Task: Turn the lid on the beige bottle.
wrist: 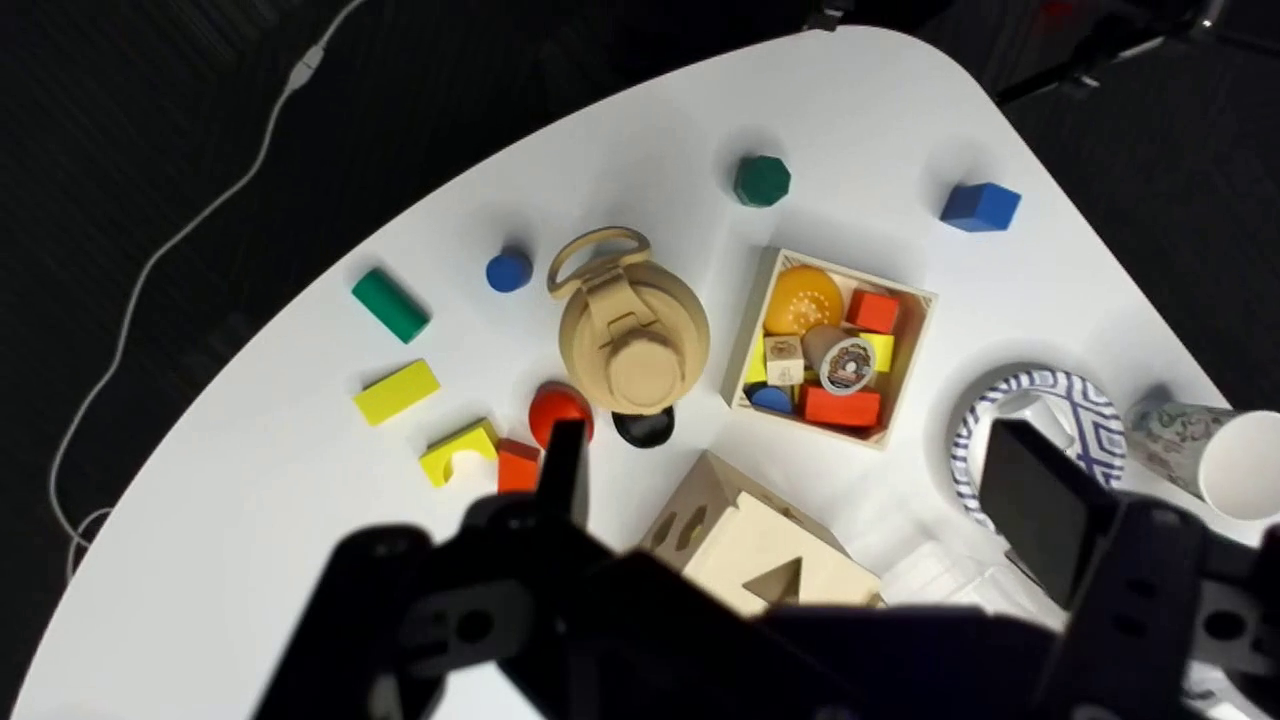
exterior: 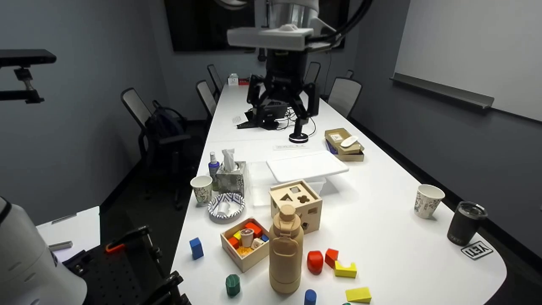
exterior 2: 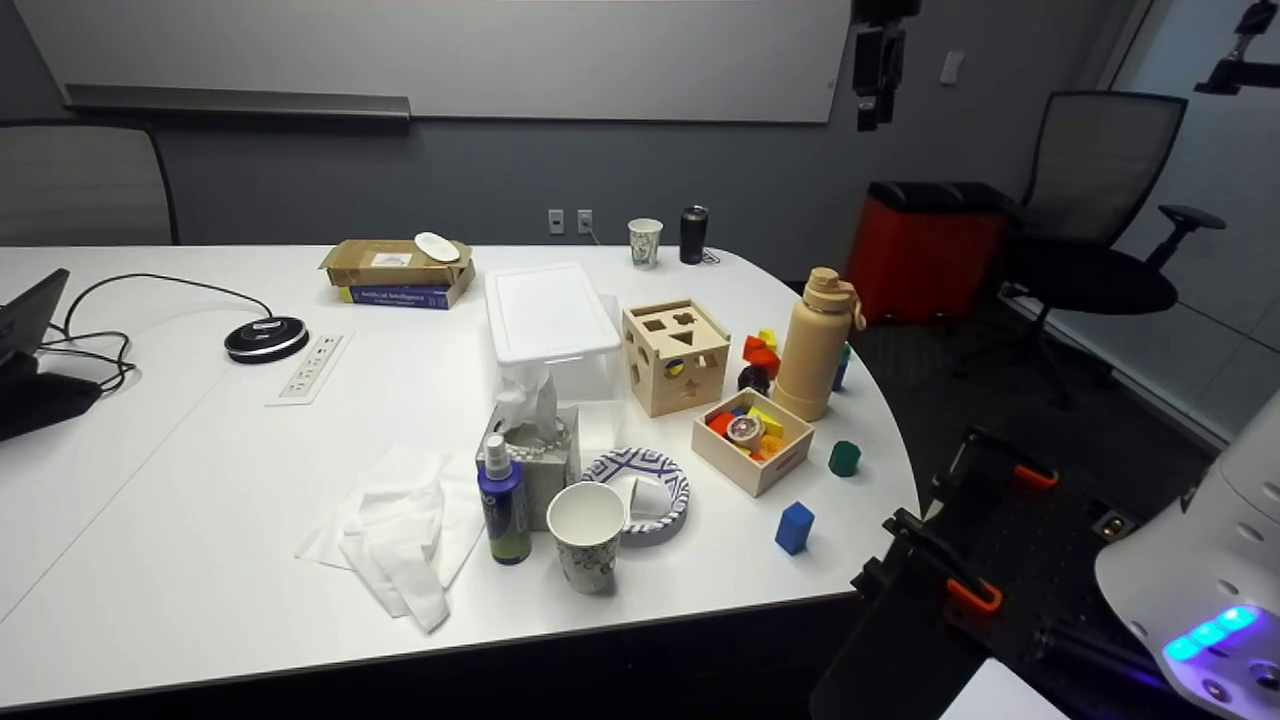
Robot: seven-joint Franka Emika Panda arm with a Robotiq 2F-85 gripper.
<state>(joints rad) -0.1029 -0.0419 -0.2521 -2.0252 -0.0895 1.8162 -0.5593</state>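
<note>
The gripper (exterior: 283,108) is being held well above the table (exterior: 381,237), its fingers (wrist: 1040,515) spread wide apart. The beige bottle (exterior: 286,262) is being supported upright near the table's rounded end, and the lid (wrist: 645,372) is being borne on its top. In the wrist view, the bottle is being flanked by a red block (wrist: 560,410) and a small wooden box (wrist: 908,345); the shape cube (wrist: 735,540) is being partly hidden by the gripper.

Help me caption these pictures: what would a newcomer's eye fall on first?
Probably the beige bottle, upright near the rounded end of the table, with bright blocks around it. Next, perhaps, the open gripper above the table, and the blue lights on the robot's base, lower right in an exterior view.
</note>
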